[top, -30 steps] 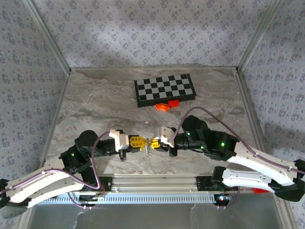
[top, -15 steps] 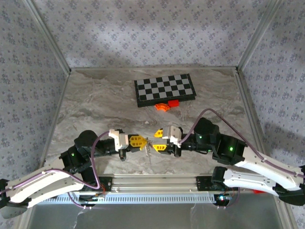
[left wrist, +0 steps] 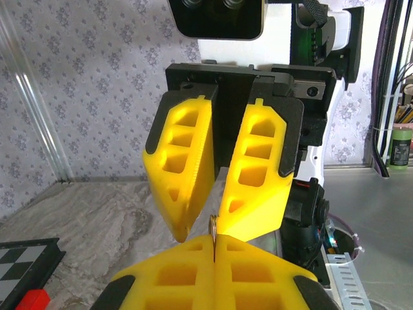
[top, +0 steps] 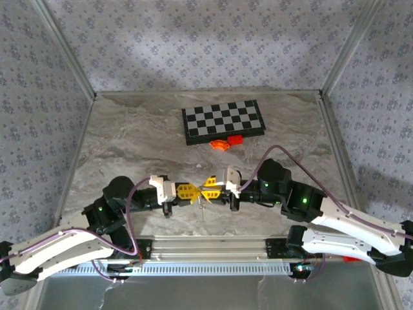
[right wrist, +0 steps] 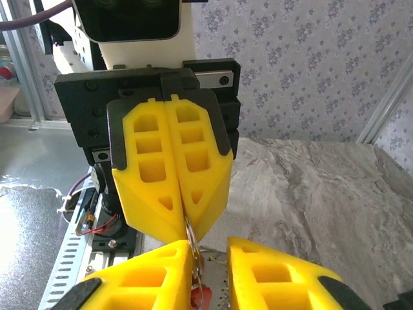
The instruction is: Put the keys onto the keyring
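Observation:
My left gripper (top: pixel 195 192) is shut on the keyring (right wrist: pixel 195 255), a thin silvery ring pinched edge-on between its yellow fingertips (left wrist: pixel 214 248). The ring shows as a sliver (left wrist: pixel 212 226) above those tips. A beaded chain hangs below the ring toward the table (top: pixel 202 208). My right gripper (top: pixel 208 189) faces the left one tip to tip, and its jaws stand open on either side of the ring (right wrist: pixel 210 274). The key's red head (right wrist: pixel 199 299) peeks out low beside the ring, between the right fingers; its blade is hidden.
A small chessboard (top: pixel 222 121) lies at the back of the marble table, with an orange curved piece (top: pixel 219 144) and a red block (top: pixel 235 139) in front of it. An aluminium rail (top: pixel 213 246) runs along the near edge under both grippers.
The right gripper opened and drew back to the right, then came in again toward the left gripper, still open. The left gripper kept its hold on the keyring.

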Robot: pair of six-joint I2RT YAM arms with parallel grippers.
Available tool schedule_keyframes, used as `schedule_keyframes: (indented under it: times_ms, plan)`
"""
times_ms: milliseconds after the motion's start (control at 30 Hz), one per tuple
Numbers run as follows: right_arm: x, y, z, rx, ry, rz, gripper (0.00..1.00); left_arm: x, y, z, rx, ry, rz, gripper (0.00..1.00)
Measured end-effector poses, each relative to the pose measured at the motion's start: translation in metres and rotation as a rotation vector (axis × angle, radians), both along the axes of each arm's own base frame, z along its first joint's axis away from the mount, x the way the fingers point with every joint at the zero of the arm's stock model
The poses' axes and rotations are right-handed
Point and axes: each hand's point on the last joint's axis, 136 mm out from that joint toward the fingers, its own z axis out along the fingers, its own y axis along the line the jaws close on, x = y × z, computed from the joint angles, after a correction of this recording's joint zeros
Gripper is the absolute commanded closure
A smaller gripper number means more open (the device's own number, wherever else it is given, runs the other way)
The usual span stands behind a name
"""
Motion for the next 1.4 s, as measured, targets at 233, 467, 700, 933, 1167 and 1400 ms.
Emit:
schedule_keyframes:
  times_ms: [233,467,700,933,1167,1400]
  plan:
    - [-0.003,0.003,-0.001,0.002,0.022,0.024,0.97,0.002,0.001,0.000,-0.002,0.007,0.012,1.00]
    - [-0.001,0.002,-0.010,-0.036,0.019,0.017,1.00,0.008,0.002,-0.010,0.040,0.012,0.053,0.84]
    - [0.013,0.009,-0.035,-0.221,0.042,-0.018,1.00,0.030,0.003,-0.045,0.214,0.034,0.167,0.83]
    - [0.017,0.008,-0.049,-0.320,0.043,-0.024,1.00,0.032,0.004,-0.055,0.261,0.047,0.179,0.90]
    - [0.016,0.007,-0.049,-0.332,0.033,-0.019,1.00,0.031,0.004,-0.055,0.261,0.045,0.174,1.00]
    - [0.012,0.007,-0.037,-0.283,0.014,-0.005,0.78,0.024,0.004,-0.042,0.190,0.044,0.143,1.00]
